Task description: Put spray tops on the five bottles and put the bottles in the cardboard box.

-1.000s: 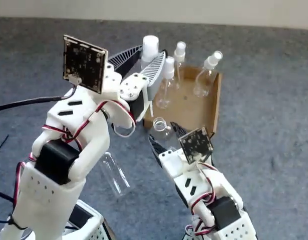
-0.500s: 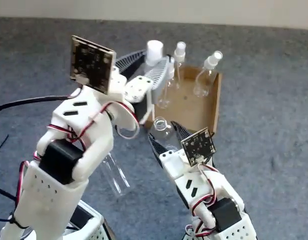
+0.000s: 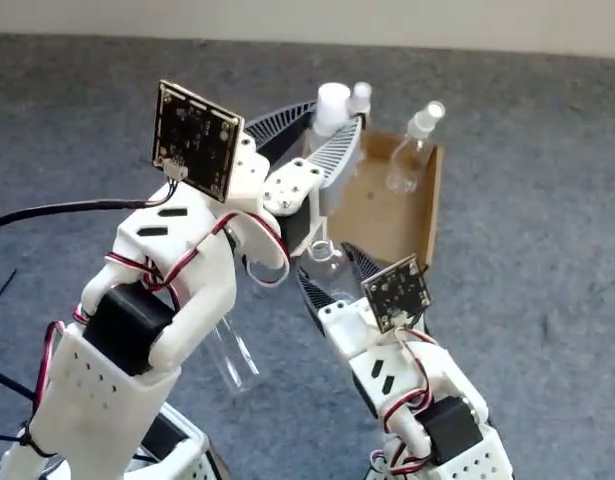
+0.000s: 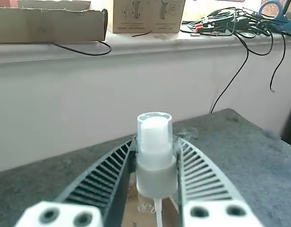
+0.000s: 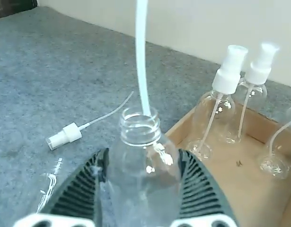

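Observation:
My left gripper (image 3: 328, 116) (image 4: 155, 143) is shut on a white spray top (image 3: 333, 99) (image 4: 154, 156), held high near the cardboard box (image 3: 383, 208). Its thin tube (image 5: 142, 56) hangs down, and the tip sits in the mouth of an open clear bottle (image 5: 139, 163) (image 3: 323, 258). This bottle stands upright in front of the box with my right gripper (image 3: 330, 266) (image 5: 143, 160) shut on it. Inside the box (image 5: 240, 182) stand three capped bottles (image 5: 220, 111) (image 5: 257, 92) (image 5: 277, 151).
A loose spray top (image 5: 65, 135) with its tube lies on the grey carpet beside the held bottle. One uncapped clear bottle (image 3: 229, 348) lies on its side near the left arm's base. The box's near wall (image 3: 427, 215) is close to the right arm.
The left gripper has carried the spray top to the right, toward the box and above the held bottle. The right arm and its bottle have stayed put.

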{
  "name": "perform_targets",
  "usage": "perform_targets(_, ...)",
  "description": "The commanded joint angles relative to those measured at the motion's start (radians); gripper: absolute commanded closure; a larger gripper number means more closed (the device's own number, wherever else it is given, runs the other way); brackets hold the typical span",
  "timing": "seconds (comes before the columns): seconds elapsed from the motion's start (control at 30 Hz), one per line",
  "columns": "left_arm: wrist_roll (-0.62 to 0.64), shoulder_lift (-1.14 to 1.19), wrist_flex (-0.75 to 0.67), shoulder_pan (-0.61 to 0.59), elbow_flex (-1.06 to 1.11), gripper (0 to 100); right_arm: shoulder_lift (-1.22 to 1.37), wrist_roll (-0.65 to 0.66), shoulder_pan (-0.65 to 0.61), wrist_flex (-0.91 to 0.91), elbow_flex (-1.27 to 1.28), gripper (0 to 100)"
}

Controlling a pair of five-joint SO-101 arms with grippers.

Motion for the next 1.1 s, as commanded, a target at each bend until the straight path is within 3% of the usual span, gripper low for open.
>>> perform_targets(0.0,0.005,-0.008,-0.031,0.010,-0.015,96,-0.012,-0.006,-0.007,-0.025,-0.010,99.5)
perform_targets(0.57,0.011,-0.024,-0.023,0.010,0.302,96,-0.013,-0.014,-0.004,-0.027,-0.016,99.5)
perform_targets(0.83,0.008,-0.249,-0.023,0.010,0.481,95,-0.013,-0.018,0.056,-0.028,-0.019,99.5)
perform_targets(1.07,0.006,-0.308,-0.025,0.018,0.512,82,-0.013,-0.055,0.056,-0.028,-0.018,99.5)
